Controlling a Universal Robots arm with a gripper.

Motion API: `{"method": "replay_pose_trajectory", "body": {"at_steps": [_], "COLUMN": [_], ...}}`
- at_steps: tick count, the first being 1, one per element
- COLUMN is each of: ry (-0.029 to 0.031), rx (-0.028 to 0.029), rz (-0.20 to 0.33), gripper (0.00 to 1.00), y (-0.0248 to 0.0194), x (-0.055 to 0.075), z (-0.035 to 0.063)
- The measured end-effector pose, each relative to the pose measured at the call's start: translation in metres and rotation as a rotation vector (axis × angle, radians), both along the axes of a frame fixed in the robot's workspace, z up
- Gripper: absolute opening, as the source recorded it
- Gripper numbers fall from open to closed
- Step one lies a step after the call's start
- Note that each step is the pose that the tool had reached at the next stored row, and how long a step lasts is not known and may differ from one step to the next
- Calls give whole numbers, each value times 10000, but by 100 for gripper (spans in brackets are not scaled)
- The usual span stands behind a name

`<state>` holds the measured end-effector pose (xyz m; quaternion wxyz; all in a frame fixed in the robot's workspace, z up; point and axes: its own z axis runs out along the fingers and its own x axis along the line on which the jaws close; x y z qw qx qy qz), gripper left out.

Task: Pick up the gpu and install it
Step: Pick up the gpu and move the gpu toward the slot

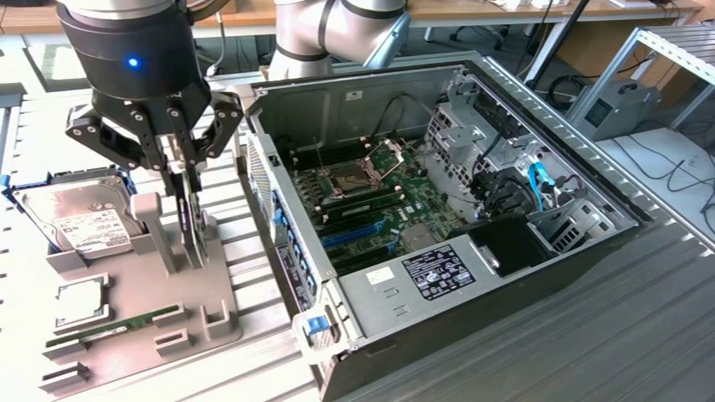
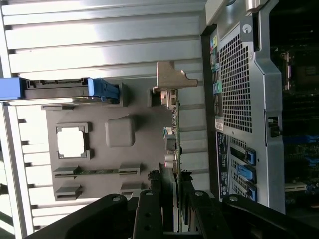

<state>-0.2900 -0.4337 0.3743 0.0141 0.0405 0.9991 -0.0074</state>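
the gripper (image 1: 182,180) is closed on the gpu (image 1: 199,239) — its fingers press against both faces at the upper edge. the gpu stands upright on edge in the grey holder (image 1: 146,293), between the hard drive (image 1: 79,222) and the computer case (image 1: 369,276) — the case's side is open

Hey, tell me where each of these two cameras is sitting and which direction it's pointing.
Exterior view: off the arm, raised, looking down at the open computer case and the grey holder beside it; the arm and its pincer show.
Wrist view: on the wrist, looking past the pincer down onto the holder; the pincer's black links show.
Both share: the gpu upright in the holder with the pincer closed around it, the hard drive, the case's perforated back.
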Motion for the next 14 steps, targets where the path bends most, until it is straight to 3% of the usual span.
{"method": "replay_pose_trajectory", "body": {"at_steps": [14], "ry": [-1], "rx": [1], "rz": [0], "gripper": [27], "y": [0], "x": [0], "z": [48]}}
